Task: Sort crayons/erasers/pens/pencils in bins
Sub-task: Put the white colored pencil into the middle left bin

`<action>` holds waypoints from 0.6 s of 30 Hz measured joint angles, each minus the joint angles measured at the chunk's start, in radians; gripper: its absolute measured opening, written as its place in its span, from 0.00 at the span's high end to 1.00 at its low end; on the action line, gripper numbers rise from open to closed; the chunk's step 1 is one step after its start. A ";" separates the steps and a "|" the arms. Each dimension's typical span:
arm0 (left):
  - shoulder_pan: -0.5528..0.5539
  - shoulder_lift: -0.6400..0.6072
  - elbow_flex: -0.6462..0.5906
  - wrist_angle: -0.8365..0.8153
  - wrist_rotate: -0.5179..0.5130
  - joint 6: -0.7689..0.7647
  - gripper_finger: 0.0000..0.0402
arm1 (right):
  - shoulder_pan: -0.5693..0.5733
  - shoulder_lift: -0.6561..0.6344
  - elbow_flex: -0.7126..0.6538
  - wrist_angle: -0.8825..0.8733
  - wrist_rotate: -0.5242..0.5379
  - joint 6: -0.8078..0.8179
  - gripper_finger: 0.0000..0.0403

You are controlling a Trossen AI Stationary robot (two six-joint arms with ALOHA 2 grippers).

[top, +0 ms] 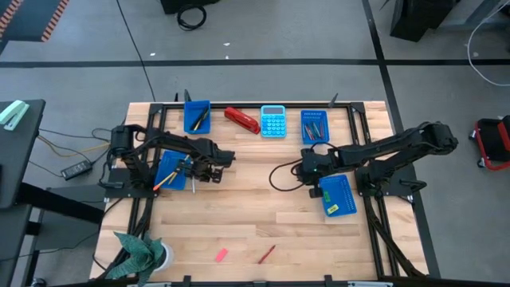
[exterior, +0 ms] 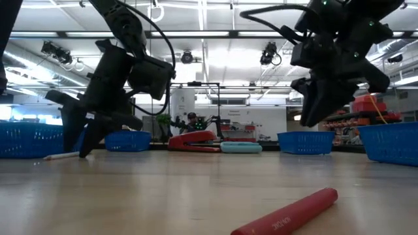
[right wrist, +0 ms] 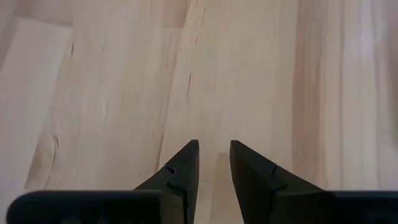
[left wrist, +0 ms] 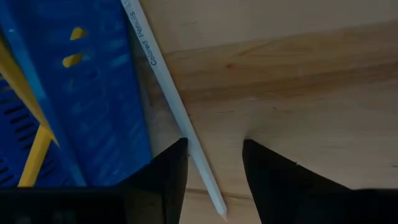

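Note:
A white pencil (left wrist: pixel 165 81) lies flat on the wooden table, alongside a blue bin (left wrist: pixel 106 93) that holds yellow and orange pencils (left wrist: pixel 37 149). My left gripper (left wrist: pixel 214 168) points steeply down with its fingers open on either side of the pencil's pointed end; it is seen from above as my left gripper (top: pixel 194 174) beside that bin (top: pixel 169 163). My right gripper (top: pixel 307 169) hangs above bare table at centre right. A narrow gap shows between the fingers of my right gripper (right wrist: pixel 214 162), with nothing in it. My left gripper straddles the white pencil's pointed end (left wrist: pixel 202 165), coming from above with the pencil flat on the table. The pencil runs close past one finger (left wrist: pixel 174 171); I cannot tell whether they touch.
A red crayon (top: pixel 266 253) and a pink eraser (top: pixel 221 255) lie near the front edge. Blue bins stand at the far left (top: pixel 197 115), far right (top: pixel 313 125) and right (top: pixel 337 197). A red stapler (top: pixel 241 119) and a calculator (top: pixel 272 121) sit at the far edge.

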 joint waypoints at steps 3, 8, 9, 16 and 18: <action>0.006 0.000 -0.001 0.000 0.000 0.008 0.59 | 0.000 0.000 -0.012 -0.001 -0.001 0.000 0.76; 0.022 0.001 -0.002 -0.006 -0.005 0.018 0.61 | 0.000 0.000 -0.014 0.001 -0.002 0.000 0.76; 0.024 0.002 -0.003 -0.008 -0.007 0.021 0.61 | 0.000 0.000 -0.014 0.001 -0.003 0.000 0.76; 0.037 0.003 -0.005 -0.013 -0.024 0.033 0.64 | 0.000 0.000 -0.014 0.001 -0.003 -0.003 0.76; 0.044 0.003 -0.008 -0.017 -0.034 0.033 0.64 | 0.000 0.000 -0.014 0.001 -0.003 -0.003 0.76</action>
